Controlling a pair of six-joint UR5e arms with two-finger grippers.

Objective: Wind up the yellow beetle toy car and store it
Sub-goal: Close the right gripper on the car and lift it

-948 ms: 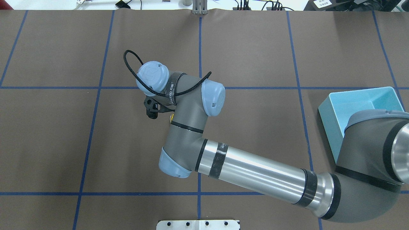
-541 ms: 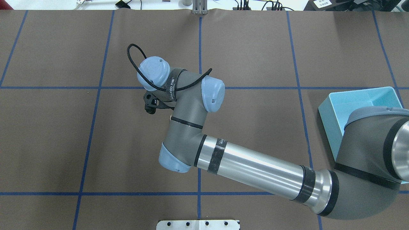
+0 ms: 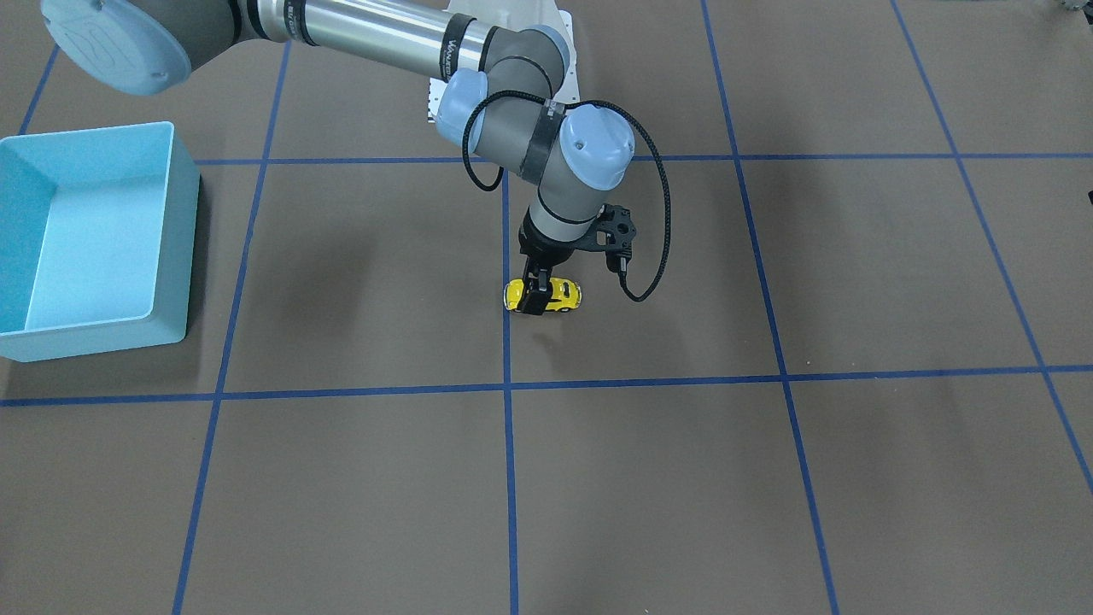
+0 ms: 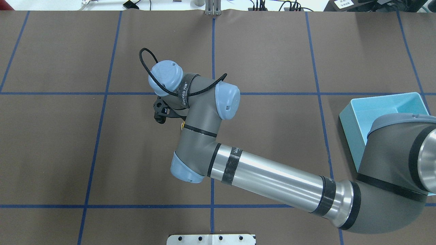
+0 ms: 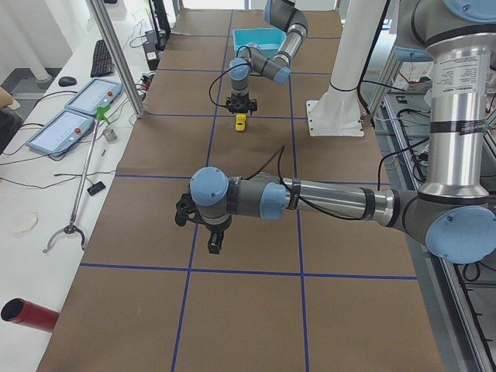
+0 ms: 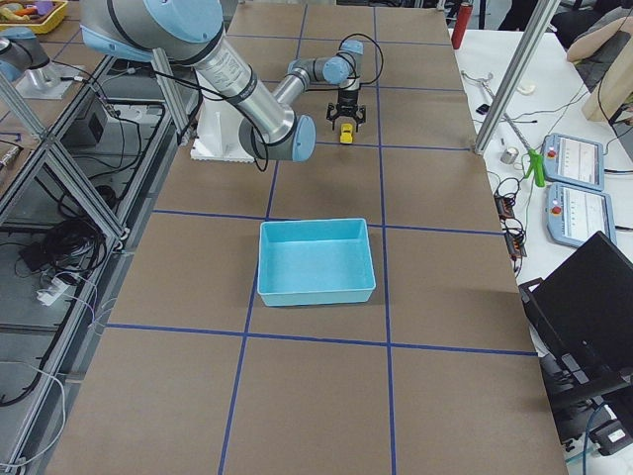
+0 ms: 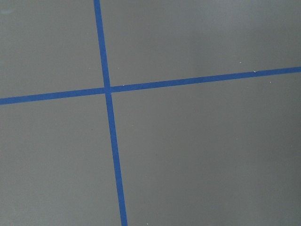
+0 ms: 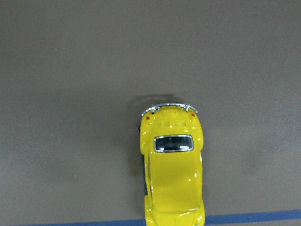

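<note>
The yellow beetle toy car point(image 3: 557, 295) stands on its wheels on the brown mat near the table's middle, beside a blue tape line. My right gripper point(image 3: 540, 301) points straight down over it, with a dark finger point(image 3: 535, 299) across the car's near side, open and not holding the car. The right wrist view looks down on the car's roof point(image 8: 173, 174); no fingers show there. In the overhead view my right arm hides the car except for a yellow speck point(image 4: 183, 125). My left gripper point(image 5: 214, 245) hangs over bare mat far from the car; I cannot tell if it is open.
The light blue bin point(image 3: 175, 248) stands open and empty on my right side of the table, well away from the car; it also shows in the overhead view point(image 4: 351, 122). My right arm's long forearm point(image 4: 272, 180) stretches across the mat between bin and car.
My right wrist has shifted a little toward the far side of the table and slightly to the right in the overhead view. The car stays hidden under it.
</note>
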